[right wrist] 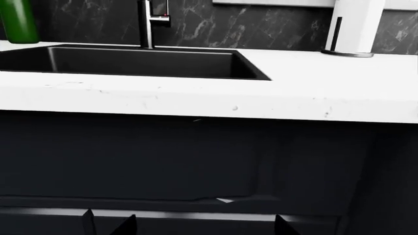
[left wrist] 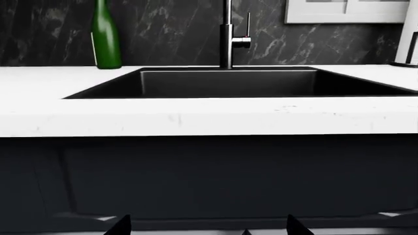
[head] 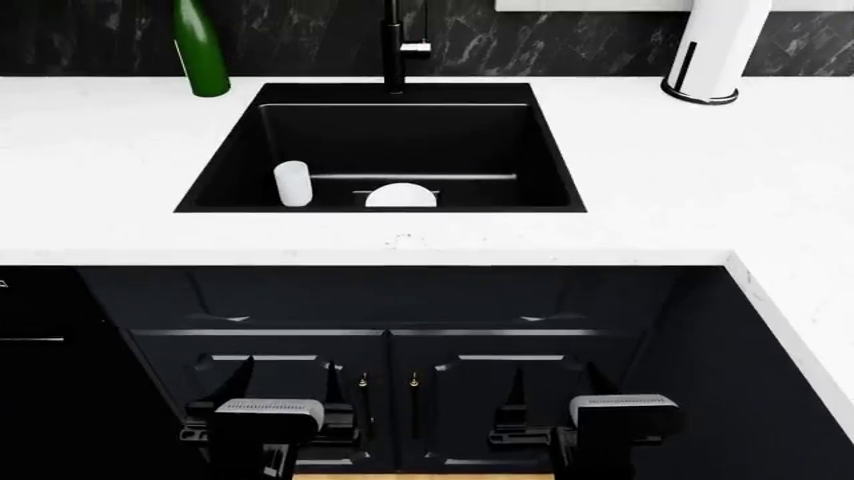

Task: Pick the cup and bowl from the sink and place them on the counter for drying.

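Cup and bowl are sitting in the sink; left claw and right claw are hanging open, empty.

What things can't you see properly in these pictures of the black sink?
- Shallow white round bowl: head view, its near part is hidden by the sink's front wall; both wrist views miss it.
- Small white cylindrical cup: seen only from the head view, its inside is not visible.
- Tall green glass bottle: top cut off by the frame edge.
- Left hand and right hand: dark against dark cabinets, open or shut unclear.
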Motion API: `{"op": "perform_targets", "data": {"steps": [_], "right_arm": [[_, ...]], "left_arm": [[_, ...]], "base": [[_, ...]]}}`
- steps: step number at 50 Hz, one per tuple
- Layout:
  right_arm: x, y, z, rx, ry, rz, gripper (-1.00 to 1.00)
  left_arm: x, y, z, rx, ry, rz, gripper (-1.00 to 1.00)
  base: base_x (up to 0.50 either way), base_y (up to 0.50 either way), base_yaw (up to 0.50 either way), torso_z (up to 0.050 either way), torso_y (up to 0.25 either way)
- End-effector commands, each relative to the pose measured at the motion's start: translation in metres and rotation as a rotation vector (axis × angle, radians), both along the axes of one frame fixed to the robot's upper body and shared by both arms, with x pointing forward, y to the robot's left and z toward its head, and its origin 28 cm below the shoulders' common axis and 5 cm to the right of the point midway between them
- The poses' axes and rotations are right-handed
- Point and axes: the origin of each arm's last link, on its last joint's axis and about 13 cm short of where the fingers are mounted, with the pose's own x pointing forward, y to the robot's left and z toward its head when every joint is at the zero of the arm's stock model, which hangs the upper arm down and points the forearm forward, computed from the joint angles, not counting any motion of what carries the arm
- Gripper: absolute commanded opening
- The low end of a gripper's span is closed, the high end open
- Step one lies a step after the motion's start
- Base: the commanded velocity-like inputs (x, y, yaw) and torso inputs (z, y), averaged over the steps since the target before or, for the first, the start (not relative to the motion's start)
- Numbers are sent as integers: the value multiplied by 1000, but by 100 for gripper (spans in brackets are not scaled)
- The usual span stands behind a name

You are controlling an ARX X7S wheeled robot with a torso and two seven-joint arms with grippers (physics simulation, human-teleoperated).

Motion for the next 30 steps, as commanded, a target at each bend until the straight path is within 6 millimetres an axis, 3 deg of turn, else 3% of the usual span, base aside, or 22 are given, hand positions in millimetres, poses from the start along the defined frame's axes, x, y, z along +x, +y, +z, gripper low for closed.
{"op": "perform_targets", "data": {"steps": [1,7,18,20,21,24,26,30], "right_arm": [[0,0,0,-6,-3,4,100],[0,0,0,0,3,1,100],[-1,0,3,24,-13,-9,100],[-1,-1,8,35,16,14,100],[1,-2,11,-2,25,23,100],[11,-12,45,33,14,-1,100],[19,-21,82,55,1,16,100],[21,-34,130,25,-13,47,100]], "left_arm": [[0,0,0,-3,-6,-2,100],[-2,5,5,-40,-30,52,100],[-2,0,9,-20,-30,-1,100],[1,-1,17,66,-42,-13,100],[2,0,26,-6,-43,-38,100],[7,13,57,-51,6,-45,100],[10,18,79,-21,32,-72,100],[14,26,107,-44,33,-75,100]], "base": [[0,0,0,50,0],[0,0,0,15,0],[0,0,0,0,0],[0,0,0,0,0],[0,0,0,0,0],[0,0,0,0,0],[0,0,0,0,0],[0,0,0,0,0]]}}
